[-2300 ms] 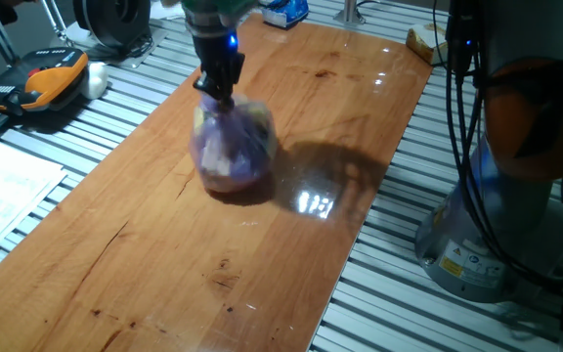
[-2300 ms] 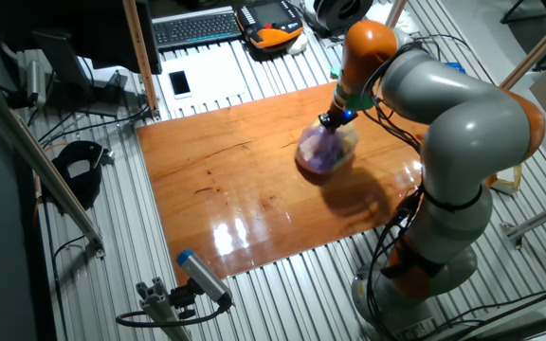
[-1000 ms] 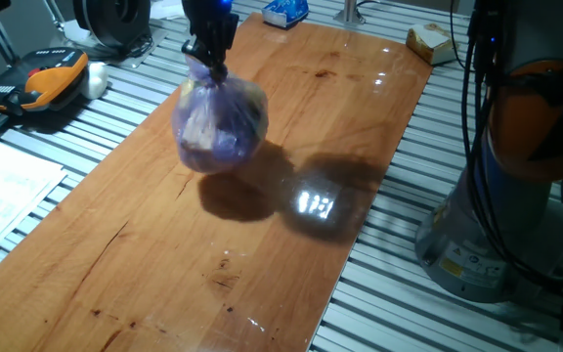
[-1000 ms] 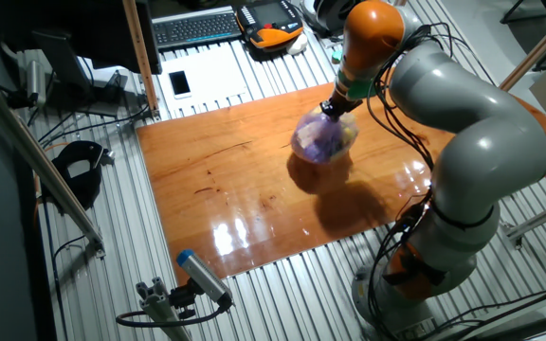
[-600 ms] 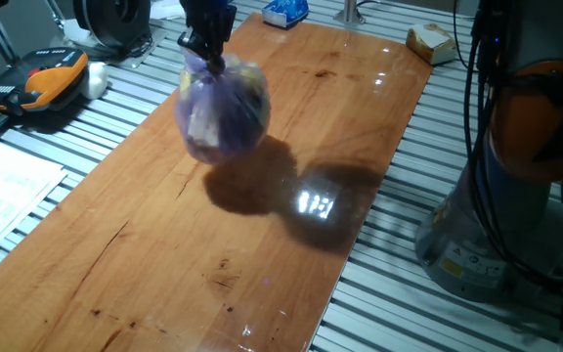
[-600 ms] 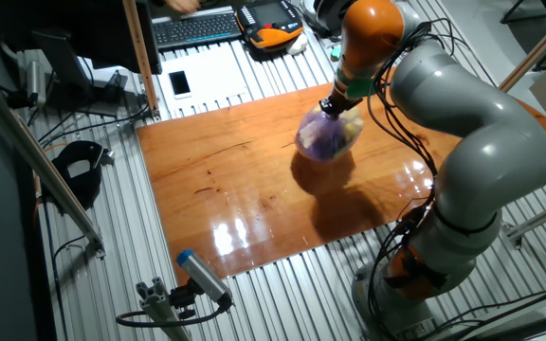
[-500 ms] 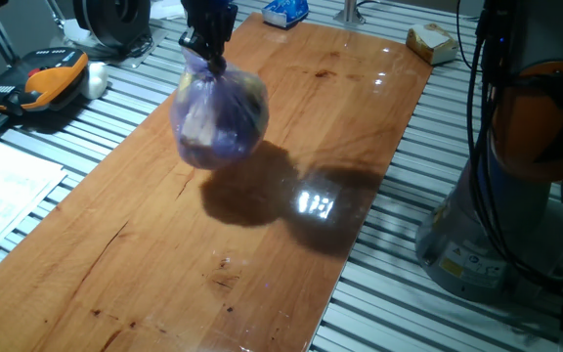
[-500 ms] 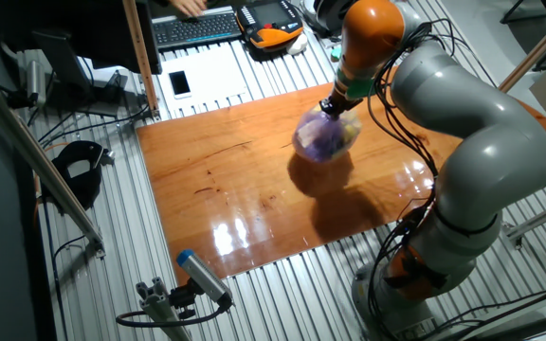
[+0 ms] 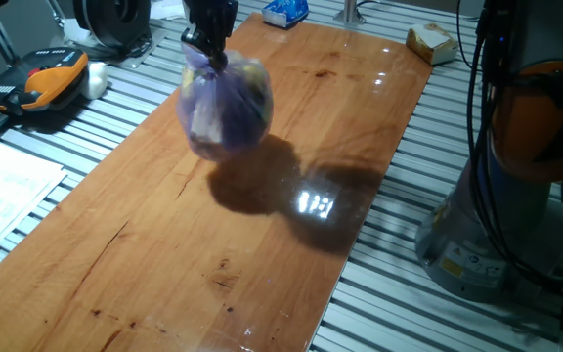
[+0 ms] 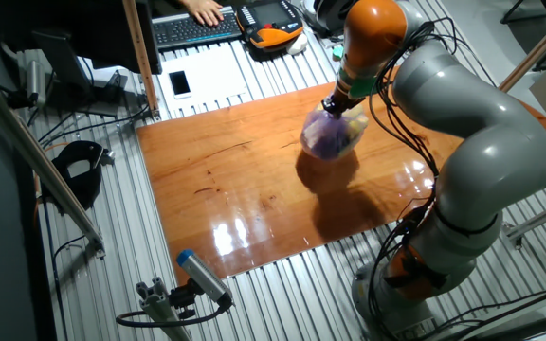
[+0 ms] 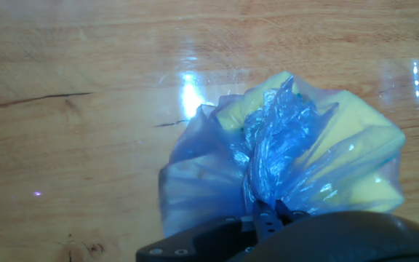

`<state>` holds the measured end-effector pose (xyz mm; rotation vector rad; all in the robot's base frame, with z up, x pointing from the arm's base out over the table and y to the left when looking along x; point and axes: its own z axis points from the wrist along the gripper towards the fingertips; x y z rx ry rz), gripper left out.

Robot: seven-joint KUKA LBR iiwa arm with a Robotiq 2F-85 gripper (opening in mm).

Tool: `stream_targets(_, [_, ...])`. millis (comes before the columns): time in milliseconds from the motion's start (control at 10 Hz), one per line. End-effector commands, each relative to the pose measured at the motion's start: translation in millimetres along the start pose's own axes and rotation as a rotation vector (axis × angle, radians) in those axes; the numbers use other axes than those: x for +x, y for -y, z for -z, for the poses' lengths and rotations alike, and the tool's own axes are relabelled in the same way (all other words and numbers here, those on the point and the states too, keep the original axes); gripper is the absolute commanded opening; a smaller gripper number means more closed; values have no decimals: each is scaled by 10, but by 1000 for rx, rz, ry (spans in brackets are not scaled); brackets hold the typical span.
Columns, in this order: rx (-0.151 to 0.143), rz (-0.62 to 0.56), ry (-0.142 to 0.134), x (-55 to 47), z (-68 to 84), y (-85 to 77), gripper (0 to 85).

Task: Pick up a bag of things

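The bag of things (image 9: 225, 110) is a round translucent purple plastic bag with yellowish items showing through. It hangs in the air above the wooden table (image 9: 262, 244), its shadow on the board below. My gripper (image 9: 207, 51) is shut on the bag's gathered top. In the other fixed view the bag (image 10: 331, 135) hangs under the gripper (image 10: 334, 106) near the board's far side. In the hand view the bag (image 11: 289, 164) fills the middle, its gathered plastic pinched between my fingertips (image 11: 268, 213).
A small blue-and-white packet (image 9: 284, 12) lies at the board's far end, a tan box (image 9: 428, 41) beside it. An orange-and-black handset (image 9: 42, 80) and a keyboard (image 10: 195, 26) sit off the board. The robot base (image 9: 516, 176) stands at the right.
The bag has been lifted off the table since the earliest frames. Over the last second it hangs at about the same height and sways slightly to the right.
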<state>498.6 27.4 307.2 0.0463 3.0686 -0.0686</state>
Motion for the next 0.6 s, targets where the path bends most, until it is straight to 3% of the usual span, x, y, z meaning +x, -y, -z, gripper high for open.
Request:
stream_targets(0, [3,0,0,1,1,3,0])
stream_targets(500, [3,-3,-3,-8,-8,8,0])
